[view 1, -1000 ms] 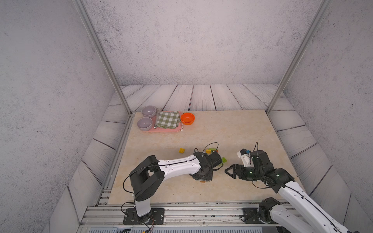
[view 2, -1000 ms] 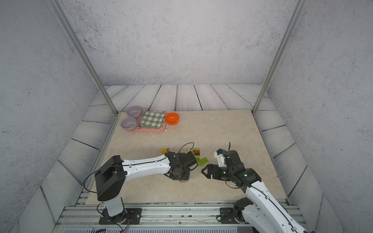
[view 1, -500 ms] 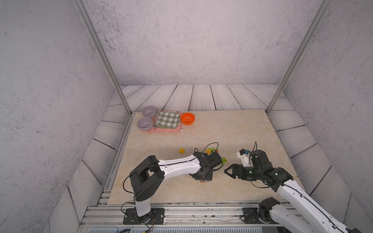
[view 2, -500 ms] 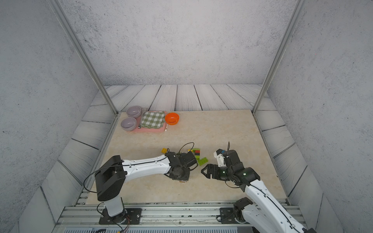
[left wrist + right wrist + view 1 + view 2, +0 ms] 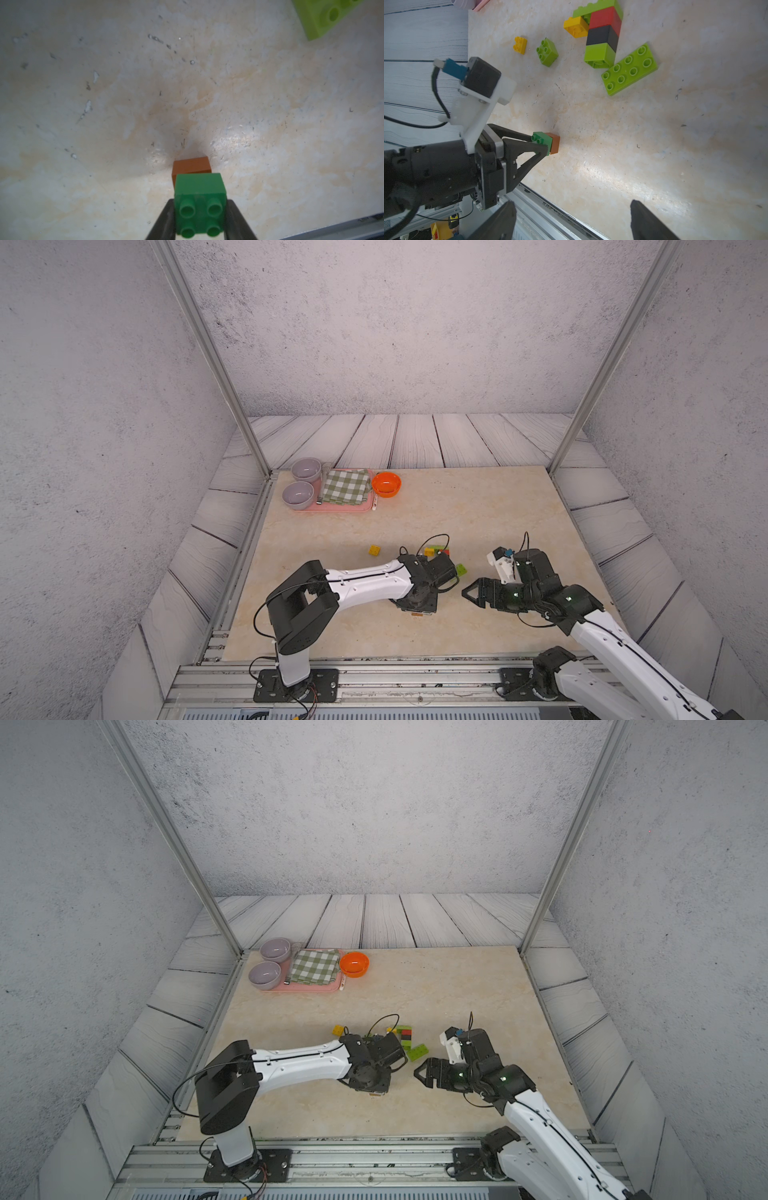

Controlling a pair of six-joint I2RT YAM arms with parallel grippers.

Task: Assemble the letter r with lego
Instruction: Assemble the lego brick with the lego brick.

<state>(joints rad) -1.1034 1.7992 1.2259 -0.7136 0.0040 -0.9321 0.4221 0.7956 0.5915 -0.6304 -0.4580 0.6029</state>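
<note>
My left gripper (image 5: 200, 220) is shut on a dark green brick (image 5: 199, 199), tips down at the table near its front edge. A brown-orange brick (image 5: 191, 167) sits under the green one, against the tabletop. The right wrist view shows the same grip on the green brick (image 5: 540, 140). My right gripper (image 5: 571, 220) stands open and empty, a little to the right of the left one, in both top views (image 5: 471, 593) (image 5: 422, 1073). Behind them lie a long lime brick (image 5: 629, 69), a lime, red and black stack (image 5: 603, 35) and loose yellow (image 5: 520, 45) and lime (image 5: 547, 52) bricks.
At the back left a pink tray (image 5: 332, 508) carries two grey bowls (image 5: 298, 494) and a checked cloth (image 5: 345, 486). An orange bowl (image 5: 386, 484) stands beside it. The metal front rail (image 5: 550, 205) runs close to both grippers.
</note>
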